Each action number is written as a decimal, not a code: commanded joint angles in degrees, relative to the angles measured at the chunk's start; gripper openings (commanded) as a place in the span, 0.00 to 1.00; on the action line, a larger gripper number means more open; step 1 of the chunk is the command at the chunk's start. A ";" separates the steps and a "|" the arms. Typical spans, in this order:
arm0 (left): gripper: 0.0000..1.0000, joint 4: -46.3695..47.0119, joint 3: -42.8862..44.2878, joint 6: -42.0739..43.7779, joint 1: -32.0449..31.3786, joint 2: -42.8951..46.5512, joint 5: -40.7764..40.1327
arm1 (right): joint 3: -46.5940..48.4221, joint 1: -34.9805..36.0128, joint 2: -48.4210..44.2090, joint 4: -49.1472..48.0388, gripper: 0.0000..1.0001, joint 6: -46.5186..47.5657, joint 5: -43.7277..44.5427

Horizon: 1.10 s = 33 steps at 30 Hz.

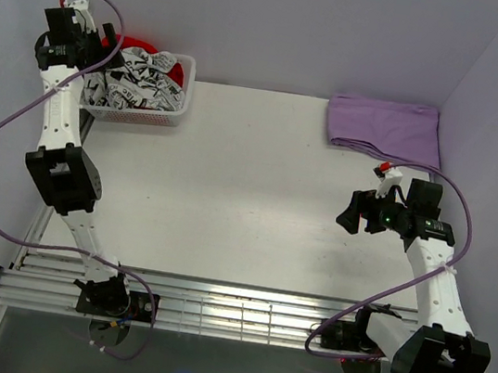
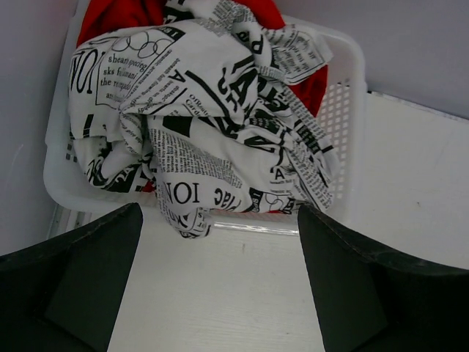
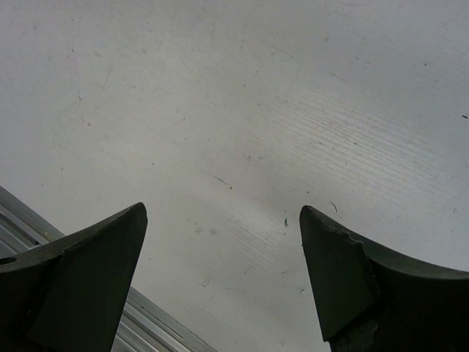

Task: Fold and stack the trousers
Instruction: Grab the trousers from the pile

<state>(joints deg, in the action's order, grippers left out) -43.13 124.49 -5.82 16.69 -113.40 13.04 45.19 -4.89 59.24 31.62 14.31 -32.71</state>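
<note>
Left fingers [image 2: 88, 286] wide open, near white newspaper-print cloth trousers [image 2: 212, 139] in white plastic basket [image 2: 344, 117]; advise pinching overhanging fold; right fingers [image 3: 80, 286] open, empty

Big word on the trousers [image 2: 212, 132]: I read "ION" on the low fold that hangs over the basket [image 2: 346, 95] rim.
Same word again: I read "ION" turned sideways on the top left fold.
Single letters: I see a big "A" near the top middle, and another "A" low on the right.
Small print: too crumpled for me to read.
Top view: the print there is too tiny for me.
</note>
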 commanded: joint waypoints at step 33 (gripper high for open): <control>0.00 36.33 0.85 -8.22 0.45 5.01 19.48 | 0.25 -0.48 -0.88 -0.33 0.90 -0.07 -0.25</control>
<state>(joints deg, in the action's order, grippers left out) -23.88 123.76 -9.39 17.02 -122.80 25.69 45.19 -4.93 60.29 31.57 14.31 -32.34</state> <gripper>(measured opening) 0.143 0.901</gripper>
